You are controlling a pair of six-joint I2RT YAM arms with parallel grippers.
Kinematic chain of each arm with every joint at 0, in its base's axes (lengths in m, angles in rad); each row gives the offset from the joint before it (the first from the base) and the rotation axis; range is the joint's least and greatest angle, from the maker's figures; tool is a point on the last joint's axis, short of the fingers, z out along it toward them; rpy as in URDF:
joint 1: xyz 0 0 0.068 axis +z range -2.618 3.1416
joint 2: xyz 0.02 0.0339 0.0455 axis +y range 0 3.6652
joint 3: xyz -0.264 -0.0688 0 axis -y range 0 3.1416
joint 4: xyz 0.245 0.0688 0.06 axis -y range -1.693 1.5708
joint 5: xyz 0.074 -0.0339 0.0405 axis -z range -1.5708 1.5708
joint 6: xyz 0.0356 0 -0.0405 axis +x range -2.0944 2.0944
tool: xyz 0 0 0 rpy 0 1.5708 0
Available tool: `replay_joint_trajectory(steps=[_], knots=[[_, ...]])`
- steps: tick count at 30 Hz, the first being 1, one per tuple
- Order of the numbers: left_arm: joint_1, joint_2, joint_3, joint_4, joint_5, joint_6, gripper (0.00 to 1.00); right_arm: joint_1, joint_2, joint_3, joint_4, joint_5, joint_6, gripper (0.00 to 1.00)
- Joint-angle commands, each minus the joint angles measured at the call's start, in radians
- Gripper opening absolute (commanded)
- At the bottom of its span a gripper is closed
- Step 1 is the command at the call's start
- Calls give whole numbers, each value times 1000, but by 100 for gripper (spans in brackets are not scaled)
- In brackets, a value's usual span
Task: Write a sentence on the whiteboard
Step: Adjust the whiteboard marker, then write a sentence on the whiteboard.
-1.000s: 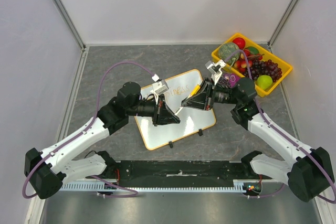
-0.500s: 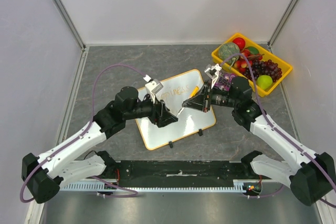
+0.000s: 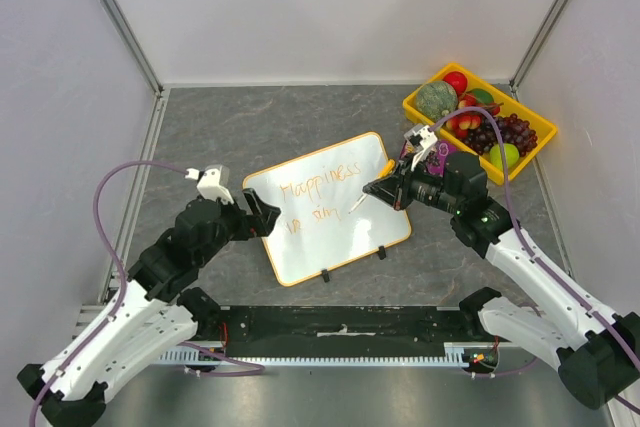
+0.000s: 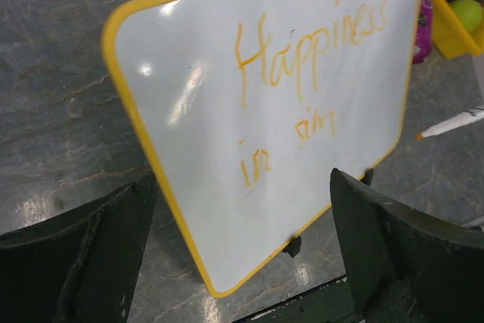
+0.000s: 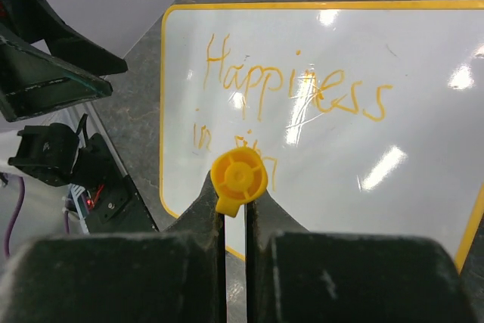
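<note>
Left fingers [image 3: 262, 217] spread, whiteboard [image 3: 330, 242] just ahead, unheld; right fingers [image 5: 235, 213] clamp marker [image 5: 238, 178]. Your next stroke could shove it, skewing the sentence [image 4: 302, 58].

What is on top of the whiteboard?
Orange handwriting: "Happiness", below it "in sim". In the right wrist view, the yellow end of the marker covers part of the second line.
</note>
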Motion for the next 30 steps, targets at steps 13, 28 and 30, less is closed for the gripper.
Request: replay_joint_trajectory(steps=[13,28,30], knots=[[506,218,-390,778,801,-58,86,-18,-19,-7,-10,52,-56,0],[506,479,-433,1087,973,54,24,-21,-9,-43,24,37,-65,0],[506,486,-444,1087,979,80,19,-21,-25,-53,50,46,-66,0]])
